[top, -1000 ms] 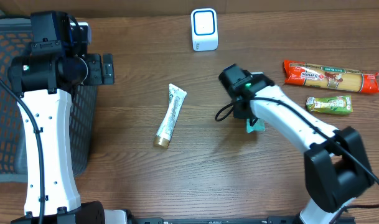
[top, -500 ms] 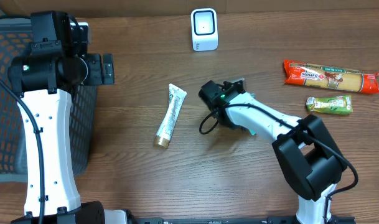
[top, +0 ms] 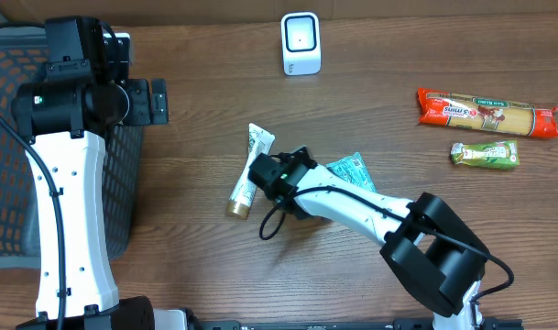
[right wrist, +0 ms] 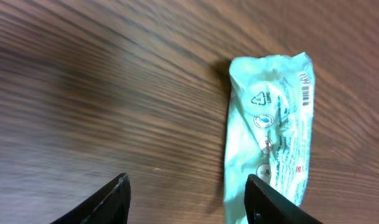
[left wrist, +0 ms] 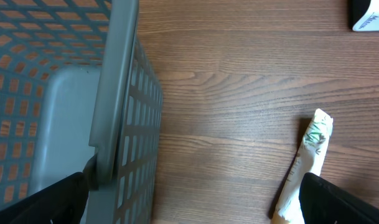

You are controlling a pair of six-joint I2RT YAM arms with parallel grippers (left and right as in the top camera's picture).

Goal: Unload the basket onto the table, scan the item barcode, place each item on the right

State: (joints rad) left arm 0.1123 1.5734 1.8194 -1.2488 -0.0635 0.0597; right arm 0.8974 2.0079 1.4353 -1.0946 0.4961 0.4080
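Got the mint-green packet lying flat on the bench, roughly mid-bench and well apart from the white scanner standing at the far edge. From overhead, looks to sit on a slant, long axis going far-left to near-right, near edge partly hidden by the right arm, so hard to be sure. Through the right wrist camera, runs almost straight up the frame with a slight lean, crimped end pointing away from the tool, printed face up with a recycling mark showing. Some tiny red print near one edge, too small to read.

Got the right arm stretched low over the bench, reaching from the near-right corner toward the left, wrist sitting between the packet and a white-and-green tube with a gold cap. Got the right tool released: fingers parted with only bare wood between, gripping nothing. One finger overlapping the packet's near end in the wrist view; can't tell whether touching or just above.

Then the left arm standing tall at the left side, beside a dark mesh basket. Same deal for the left tool: spread very wide, empty, hanging over the basket rim and bare wood, tube off to one side in that view.

Off at the far right, well apart from the rest: a long orange pasta pack and a small green bar just beside it.
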